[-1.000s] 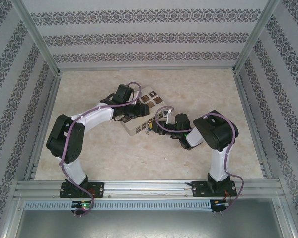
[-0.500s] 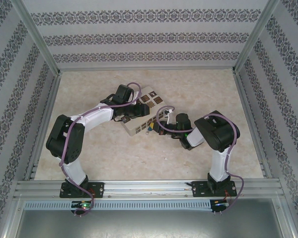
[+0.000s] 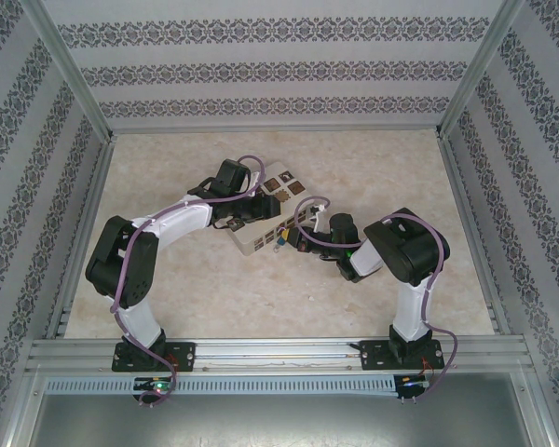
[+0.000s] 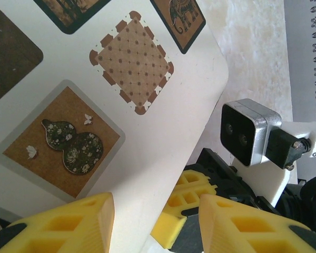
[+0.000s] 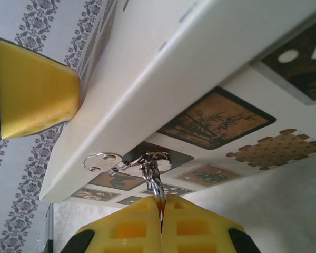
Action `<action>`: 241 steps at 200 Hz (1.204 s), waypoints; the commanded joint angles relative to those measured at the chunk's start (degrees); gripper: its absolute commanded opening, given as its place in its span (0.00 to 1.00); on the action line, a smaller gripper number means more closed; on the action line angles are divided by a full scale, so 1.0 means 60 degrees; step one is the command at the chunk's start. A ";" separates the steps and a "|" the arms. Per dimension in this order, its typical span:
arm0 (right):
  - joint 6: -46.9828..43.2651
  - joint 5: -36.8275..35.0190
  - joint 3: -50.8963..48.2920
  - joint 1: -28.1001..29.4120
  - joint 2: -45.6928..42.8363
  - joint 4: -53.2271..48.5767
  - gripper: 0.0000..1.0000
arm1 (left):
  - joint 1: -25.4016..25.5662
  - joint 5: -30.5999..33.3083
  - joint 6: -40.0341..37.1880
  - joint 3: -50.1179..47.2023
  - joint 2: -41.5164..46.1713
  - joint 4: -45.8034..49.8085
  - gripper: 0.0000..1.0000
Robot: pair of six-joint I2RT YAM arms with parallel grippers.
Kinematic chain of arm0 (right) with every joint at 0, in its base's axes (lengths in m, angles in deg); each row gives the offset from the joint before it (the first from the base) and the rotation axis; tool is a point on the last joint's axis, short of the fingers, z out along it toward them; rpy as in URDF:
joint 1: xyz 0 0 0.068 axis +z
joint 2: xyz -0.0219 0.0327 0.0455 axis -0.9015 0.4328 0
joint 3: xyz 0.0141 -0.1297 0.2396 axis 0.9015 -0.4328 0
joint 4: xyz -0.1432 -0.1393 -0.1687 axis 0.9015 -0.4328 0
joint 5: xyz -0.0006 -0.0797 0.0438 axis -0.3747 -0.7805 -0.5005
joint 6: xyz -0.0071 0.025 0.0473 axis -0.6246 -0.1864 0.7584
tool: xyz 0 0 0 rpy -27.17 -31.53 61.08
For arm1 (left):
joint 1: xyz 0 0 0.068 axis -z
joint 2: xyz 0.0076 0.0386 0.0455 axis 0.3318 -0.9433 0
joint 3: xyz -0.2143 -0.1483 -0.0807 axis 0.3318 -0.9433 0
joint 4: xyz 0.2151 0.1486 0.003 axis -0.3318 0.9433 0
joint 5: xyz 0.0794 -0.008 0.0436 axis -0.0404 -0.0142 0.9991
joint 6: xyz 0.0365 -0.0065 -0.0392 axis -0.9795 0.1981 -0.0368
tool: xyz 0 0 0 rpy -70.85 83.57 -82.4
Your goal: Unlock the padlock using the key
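The cream box (image 3: 279, 182) lies in the middle of the table (image 3: 382, 168), well apart from the metal rails (image 3: 82, 223) on both sides. The marbled beige surface is bare in front of it and behind it.

The left gripper (image 4: 155, 204) hangs over the rounded corner of the box with its jaws half open. The edge of the lid runs between the yellow ribbed fingers (image 4: 68, 224), and they grasp nothing.

The right gripper (image 5: 160, 200) meets the near long edge of the box from the other side. Its pads are pressed together on a thin metal piece, the key (image 5: 159, 191), which goes up into the silver fitting under the lid.

The padlock (image 3: 281, 239) is a small blue spot at this edge, just at the right fingertips.

The lid is smooth and matt and carries brown square tiles.
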 commanded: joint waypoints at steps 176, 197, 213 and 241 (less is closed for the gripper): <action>0.1357 -0.1554 0.0134 -0.0171 0.0123 0.1704 0.00 | 0.0232 -0.0031 0.0018 -0.0429 -0.0328 0.0687 0.46; 0.1264 -0.1524 0.0053 -0.0274 -0.0013 0.1581 0.00 | 0.0207 -0.0031 0.0003 -0.0436 -0.0343 0.0695 0.46; 0.1149 -0.1517 -0.0024 -0.0307 -0.0133 0.1444 0.00 | 0.0210 -0.0042 -0.0016 -0.0426 -0.0336 0.0688 0.46; 0.1088 -0.1495 -0.0111 -0.0359 -0.0242 0.1366 0.00 | 0.0204 -0.0053 -0.0012 -0.0414 -0.0366 0.0673 0.46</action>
